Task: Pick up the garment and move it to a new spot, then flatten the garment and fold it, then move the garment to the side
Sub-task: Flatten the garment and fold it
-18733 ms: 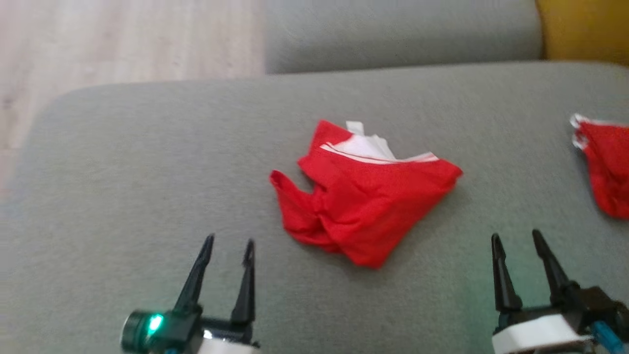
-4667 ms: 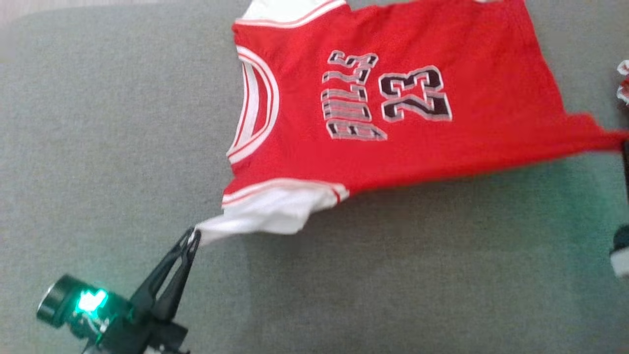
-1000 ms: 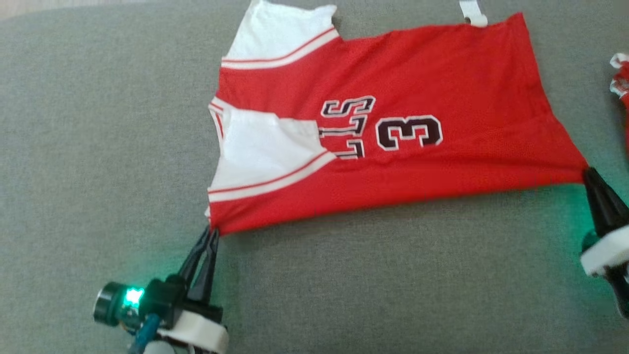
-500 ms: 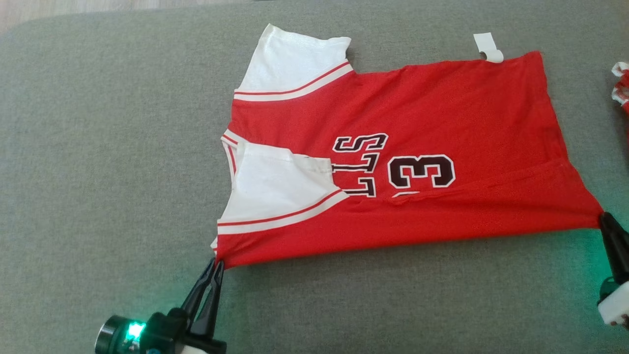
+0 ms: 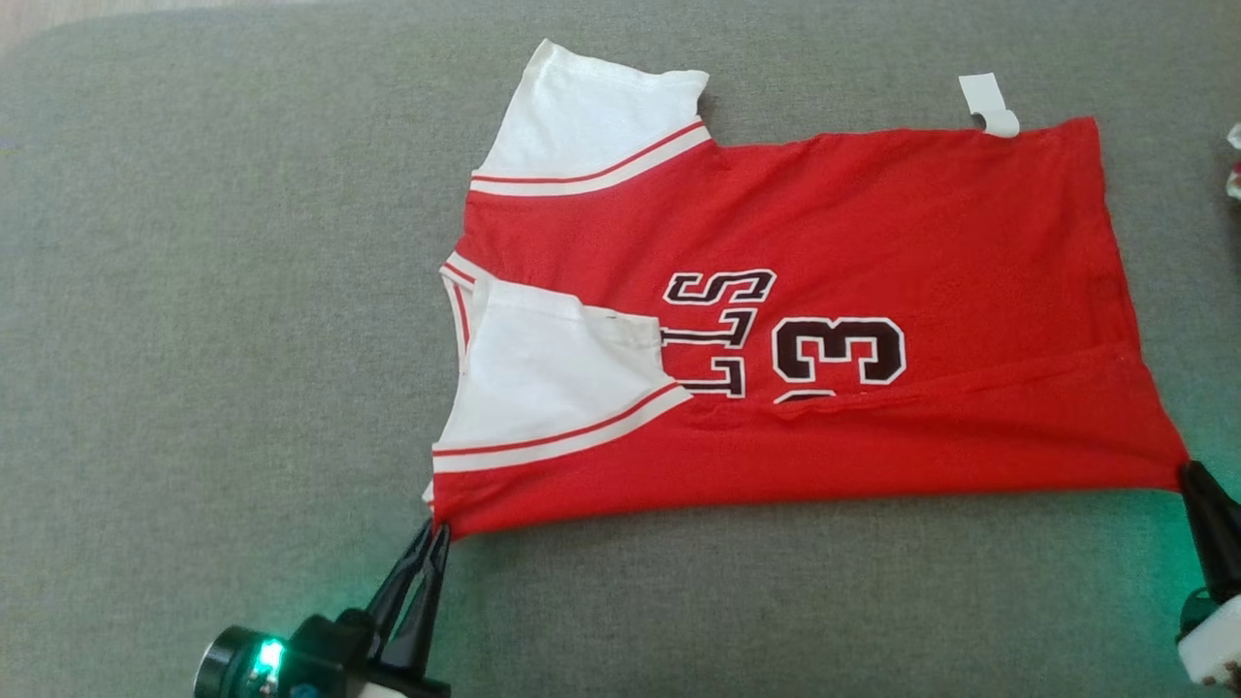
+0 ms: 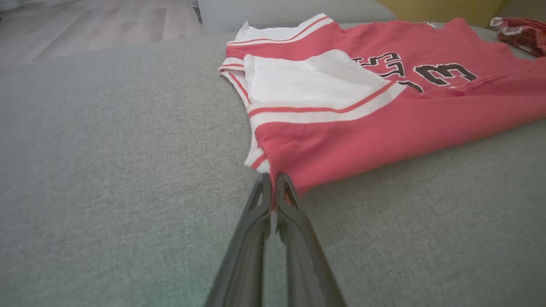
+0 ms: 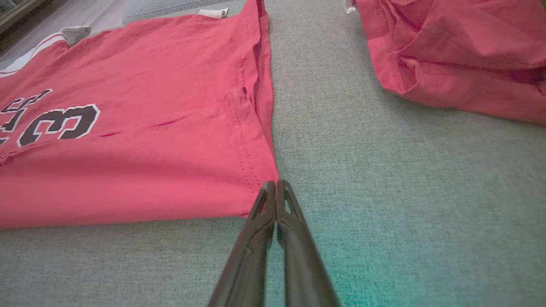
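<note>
Far left, bare grey cushion [image 5: 194, 339], and beyond it a strip of wooden floor [image 6: 85, 25] in the left wrist view. Next comes the left gripper [image 5: 435, 530], low in the head view, fingers pinched tight together on the near collar-end corner of the red shirt [image 5: 873, 213]. The shirt lies spread flat on the cushion, collar end to the left, hem to the right; its near edge is folded up over the front, so the near white sleeve [image 5: 553, 378] lies on the chest and covers part of the black lettering; the far white sleeve [image 5: 591, 116] sticks out at the top; a small white tag [image 5: 989, 102] pokes out at the far hem corner. At the right edge, the right gripper [image 5: 1191, 473] has its fingers clamped on the near hem corner, the folded edge running straight between the two grippers. Further right a second red garment [image 7: 448, 51] lies crumpled, apart from the shirt.
</note>
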Available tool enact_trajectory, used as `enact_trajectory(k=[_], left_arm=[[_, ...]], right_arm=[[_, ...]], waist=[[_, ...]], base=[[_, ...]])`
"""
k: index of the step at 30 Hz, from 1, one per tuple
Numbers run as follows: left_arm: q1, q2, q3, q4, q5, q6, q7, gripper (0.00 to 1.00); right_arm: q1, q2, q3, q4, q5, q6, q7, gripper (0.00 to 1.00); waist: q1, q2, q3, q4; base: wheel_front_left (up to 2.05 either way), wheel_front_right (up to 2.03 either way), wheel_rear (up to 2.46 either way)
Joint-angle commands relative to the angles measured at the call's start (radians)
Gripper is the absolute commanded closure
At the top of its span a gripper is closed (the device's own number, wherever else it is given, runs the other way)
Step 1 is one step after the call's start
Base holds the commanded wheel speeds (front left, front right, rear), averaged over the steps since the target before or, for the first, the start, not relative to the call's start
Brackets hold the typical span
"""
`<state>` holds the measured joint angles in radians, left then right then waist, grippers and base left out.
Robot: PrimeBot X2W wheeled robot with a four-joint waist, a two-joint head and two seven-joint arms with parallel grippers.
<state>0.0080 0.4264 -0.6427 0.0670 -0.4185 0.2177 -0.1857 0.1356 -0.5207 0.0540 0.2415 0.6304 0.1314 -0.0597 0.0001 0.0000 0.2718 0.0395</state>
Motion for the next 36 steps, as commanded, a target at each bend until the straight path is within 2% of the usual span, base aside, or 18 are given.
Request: enact_trajectory(k=[1, 2, 3, 4, 11, 15, 18, 24, 25, 28, 31, 36], left_arm=[[-0.020, 0.014, 0.029, -0.013, -0.011, -0.009, 0.002, 1.00], [-0.023, 0.011, 0.027, -0.009, -0.017, -0.014, 0.006, 0.82], [-0.027, 0.010, 0.024, -0.005, -0.021, -0.021, 0.010, 0.10], [-0.034, 0.009, 0.024, -0.001, -0.022, -0.025, 0.010, 0.00], [-0.114, 0.014, 0.048, -0.031, -0.034, -0.042, 0.021, 0.00], [-0.231, 0.048, 0.075, -0.069, -0.039, -0.087, 0.058, 0.00], [-0.365, 0.075, 0.095, -0.085, -0.046, -0.140, 0.109, 0.00], [-0.681, 0.116, 0.112, -0.020, -0.112, -0.287, 0.309, 0.00], [-0.786, 0.119, 0.102, 0.029, -0.149, -0.317, 0.394, 0.00], [-0.930, 0.130, 0.065, 0.107, -0.208, -0.341, 0.524, 0.00], [-1.050, 0.149, 0.012, 0.173, -0.267, -0.347, 0.632, 0.00], [-1.164, 0.192, -0.067, 0.255, -0.322, -0.348, 0.718, 0.00]], right_arm=[[0.012, -0.027, -0.007, -0.030, -0.012, -0.001, 0.006, 0.79], [0.012, -0.019, -0.013, -0.036, -0.015, -0.001, 0.009, 0.03], [0.010, -0.012, -0.020, -0.045, -0.019, -0.001, 0.007, 0.00], [0.010, -0.007, -0.023, -0.055, -0.022, -0.001, 0.006, 0.00], [0.007, 0.001, -0.031, -0.139, -0.029, -0.001, -0.044, 0.00], [-0.017, 0.010, -0.021, -0.180, -0.043, -0.001, -0.086, 0.00], [-0.043, 0.018, -0.003, -0.202, -0.057, -0.001, -0.095, 0.00], [-0.117, 0.028, 0.032, -0.241, -0.080, -0.001, -0.081, 0.00], [-0.140, 0.025, 0.046, -0.242, -0.077, -0.001, -0.090, 0.00], [-0.172, 0.027, 0.074, -0.241, -0.075, -0.001, -0.097, 0.00], [-0.207, 0.032, 0.097, -0.236, -0.073, -0.001, -0.104, 0.00], [-0.246, 0.039, 0.126, -0.210, -0.068, -0.001, -0.124, 0.00]], waist=[[-0.0001, 0.0000, -0.001, -0.003], [-0.0001, 0.0000, -0.002, -0.005], [-0.0001, 0.0000, -0.003, -0.006], [-0.0001, 0.0000, -0.004, -0.008], [-0.0001, 0.0000, -0.001, -0.021], [-0.0001, 0.0000, 0.017, -0.037], [-0.0001, 0.0000, 0.041, -0.055], [-0.0001, 0.0000, 0.114, -0.118], [-0.0001, 0.0000, 0.143, -0.139], [-0.0001, 0.0000, 0.189, -0.174], [-0.0001, 0.0000, 0.231, -0.212], [-0.0001, 0.0000, 0.272, -0.255]], base=[[0.00, 0.00, 0.00], [0.00, 0.00, 0.00], [0.00, 0.00, 0.00], [0.00, 0.00, 0.00], [0.00, 0.00, 0.00], [0.00, 0.00, 0.00], [0.00, 0.00, 0.00], [0.00, 0.00, 0.00], [0.00, 0.00, 0.00], [0.00, 0.00, 0.00], [0.00, 0.00, 0.00], [0.00, 0.00, 0.00]])
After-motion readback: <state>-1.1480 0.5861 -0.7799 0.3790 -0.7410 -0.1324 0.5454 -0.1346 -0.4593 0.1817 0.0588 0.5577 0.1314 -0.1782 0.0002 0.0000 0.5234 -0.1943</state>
